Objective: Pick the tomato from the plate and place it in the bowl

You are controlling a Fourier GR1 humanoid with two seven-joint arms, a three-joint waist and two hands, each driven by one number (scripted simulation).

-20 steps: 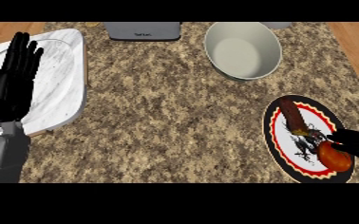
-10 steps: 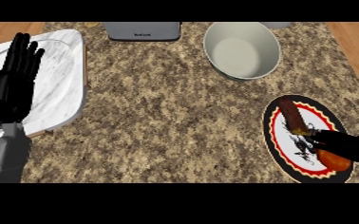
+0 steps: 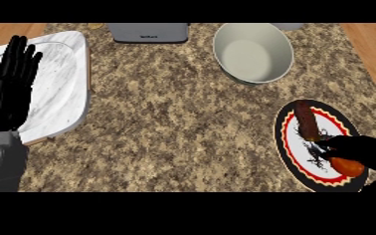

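right hand [image 3: 355,147] reaching past tomato [image 3: 346,166], plate [image 3: 291,149]

Your left hand [image 3: 19,82] rested open at the view's left edge, fingers straight and pointing up, grey forearm below it. Your right hand [image 3: 355,148] entered low at the right edge, only its dark fingers visible, reaching over the plate just past the tomato [image 3: 346,166].
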